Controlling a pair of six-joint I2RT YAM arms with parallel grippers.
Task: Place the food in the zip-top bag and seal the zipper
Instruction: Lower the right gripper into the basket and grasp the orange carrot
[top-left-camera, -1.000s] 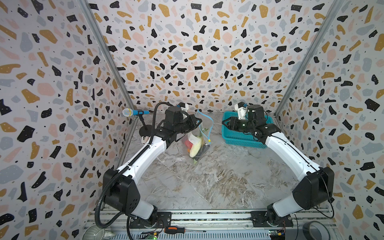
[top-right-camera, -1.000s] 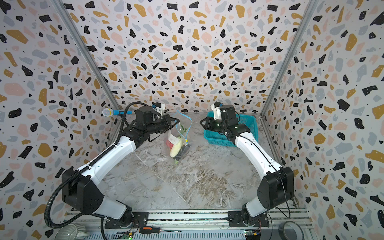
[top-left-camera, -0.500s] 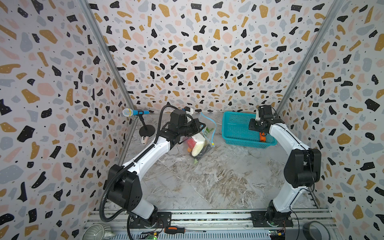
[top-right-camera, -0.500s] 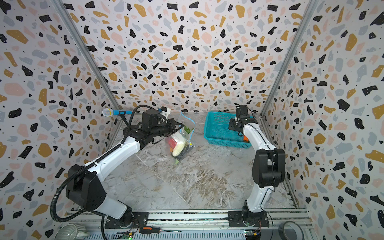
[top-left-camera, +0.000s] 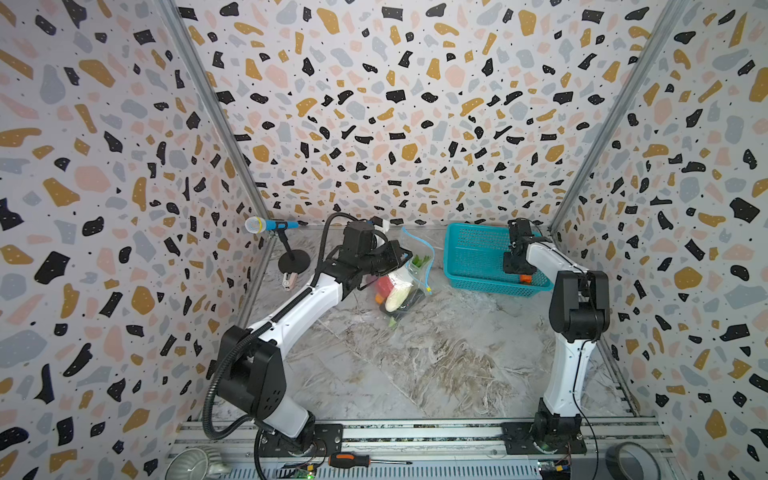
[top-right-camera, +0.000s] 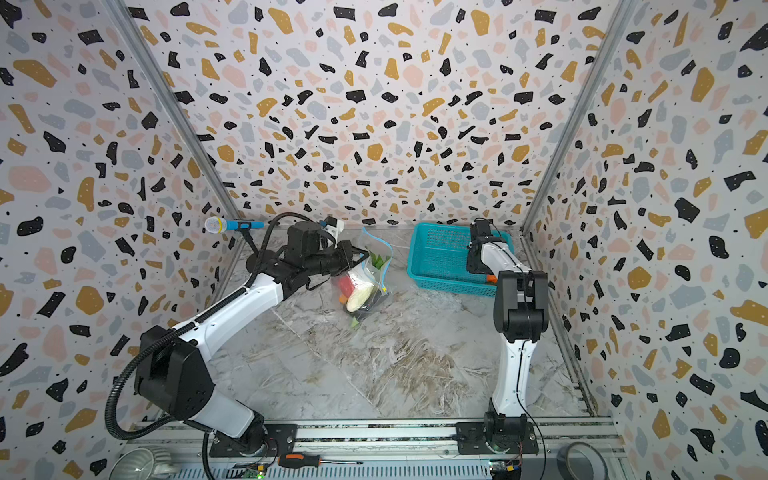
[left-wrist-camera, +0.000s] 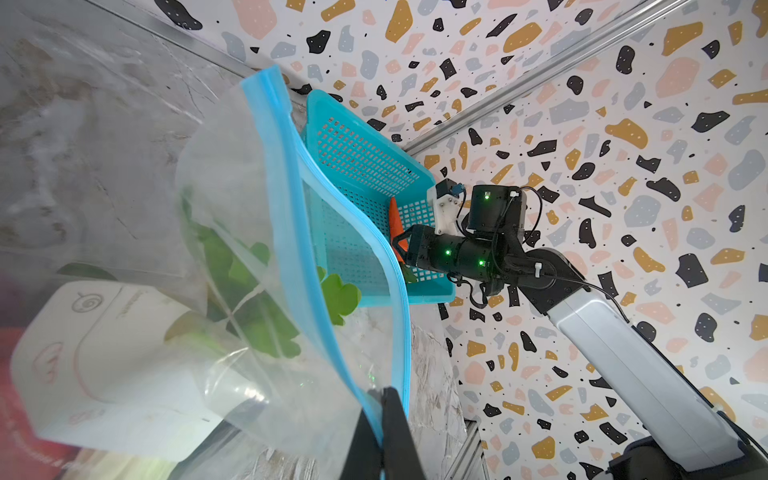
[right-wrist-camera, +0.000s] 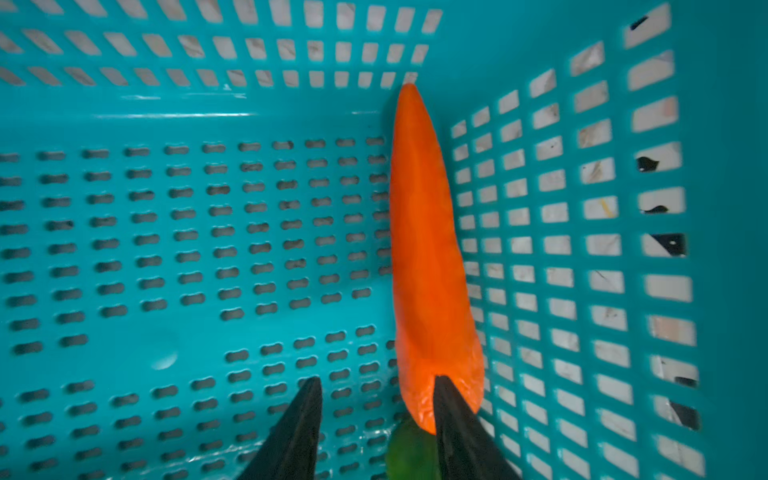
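My left gripper (left-wrist-camera: 382, 399) is shut on the light-blue zipper (left-wrist-camera: 291, 249) edge of the clear zip-top bag (top-left-camera: 401, 286), holding its mouth up off the table. Inside the bag are leafy greens (left-wrist-camera: 249, 291), a white piece (top-left-camera: 395, 295) and a red piece (top-left-camera: 384, 284). The yellow slider (top-left-camera: 428, 286) hangs at the zipper's lower end. My right gripper (right-wrist-camera: 378, 380) is open, low inside the teal basket (top-left-camera: 469, 266). One of its fingers (right-wrist-camera: 453, 407) overlaps the thick end of the orange carrot (right-wrist-camera: 424, 249), which lies along the basket's mesh wall (right-wrist-camera: 582, 249).
A microphone on a stand (top-left-camera: 270, 226) is at the back left. A green bit (top-left-camera: 391, 322) lies at the bottom end of the bag's contents. A screwdriver (top-left-camera: 349, 460), a tape roll (top-left-camera: 631, 461) and a bowl (top-left-camera: 191, 467) lie along the front rail.
My right gripper has swung from the basket's far left corner to its near right side, over the carrot. My left gripper has shifted slightly right with the bag.
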